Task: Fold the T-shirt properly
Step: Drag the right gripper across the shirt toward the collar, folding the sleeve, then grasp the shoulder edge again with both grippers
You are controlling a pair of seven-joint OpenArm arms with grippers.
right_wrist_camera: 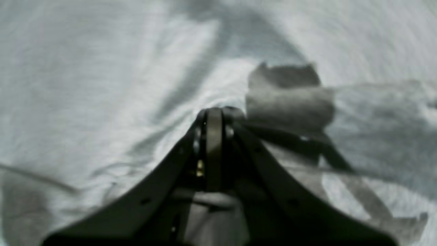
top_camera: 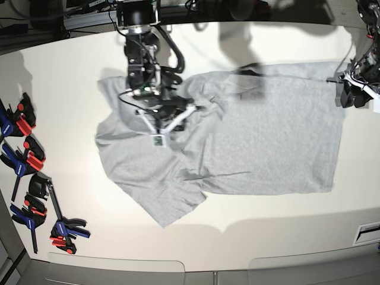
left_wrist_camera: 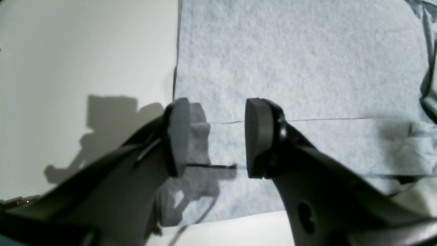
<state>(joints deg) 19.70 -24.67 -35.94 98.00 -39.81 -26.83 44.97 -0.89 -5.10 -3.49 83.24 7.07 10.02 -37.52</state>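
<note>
The light grey T-shirt [top_camera: 267, 136] lies spread on the white table [top_camera: 237, 231], its body flat on the right and its sleeves and collar end rumpled on the left. My right gripper [top_camera: 158, 133] is shut on that rumpled end. In the right wrist view creases in the T-shirt [right_wrist_camera: 85, 85] run up to the closed tips of the right gripper [right_wrist_camera: 215, 114], which pinch a ridge of fabric. My left gripper [top_camera: 347, 92] is at the shirt's far right corner. It stands open [left_wrist_camera: 218, 136] well above the hem of the T-shirt [left_wrist_camera: 290, 68], with nothing between its fingers.
Several blue, red and black spring clamps [top_camera: 27, 160] lie along the table's left edge. Cables and equipment crowd the back edge behind the right arm's base [top_camera: 139, 15]. Bare table [left_wrist_camera: 85, 51] shows beside the shirt's corner.
</note>
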